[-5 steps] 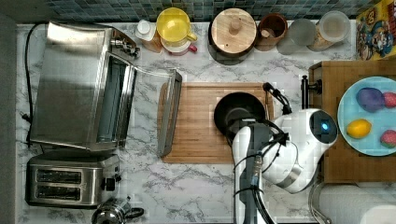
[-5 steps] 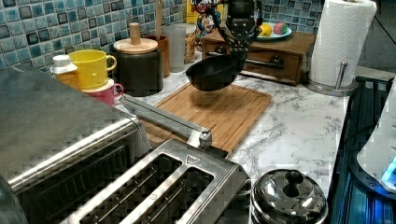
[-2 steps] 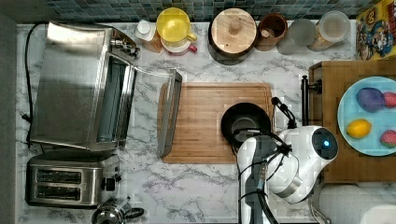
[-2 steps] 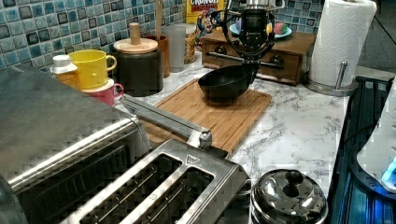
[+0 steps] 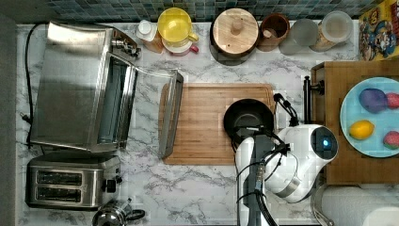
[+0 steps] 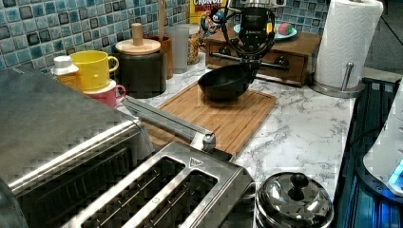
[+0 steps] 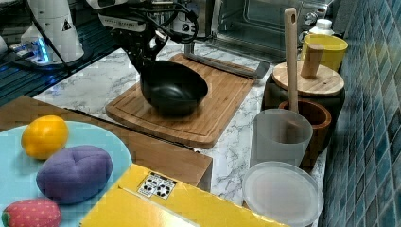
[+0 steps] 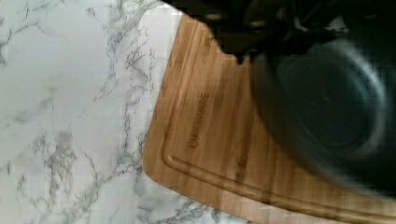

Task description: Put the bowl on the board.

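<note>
1. Counter (image 5: 197, 188): white marble veined in grey, carrying everything listed below.
2. Toaster oven (image 5: 80, 87): brushed steel, at the top view's left, its glass door dropped open over the board's left edge.
3. Board (image 5: 202, 125): large, flat, light-brown wood with rounded corners and a groove running inside its edge (image 8: 205, 135); it lies at mid-counter, between the toaster oven and a darker wooden tray (image 5: 334, 165).
4. Arm (image 5: 301, 155): white, reaching in from the top view's lower right.
5. Bowl (image 5: 248, 118): round, plain, black all over, with a smooth curved wall and a thin rim, about a third as wide as the board. It sits at the board's right end in the top view; the left view (image 6: 224, 81) shows it tilted, and whether its base touches the wood cannot be told.
6. Gripper (image 6: 251, 64): black, at the bowl's rim on the side toward the arm; the jaws are closed on that rim (image 7: 144, 64).
</note>
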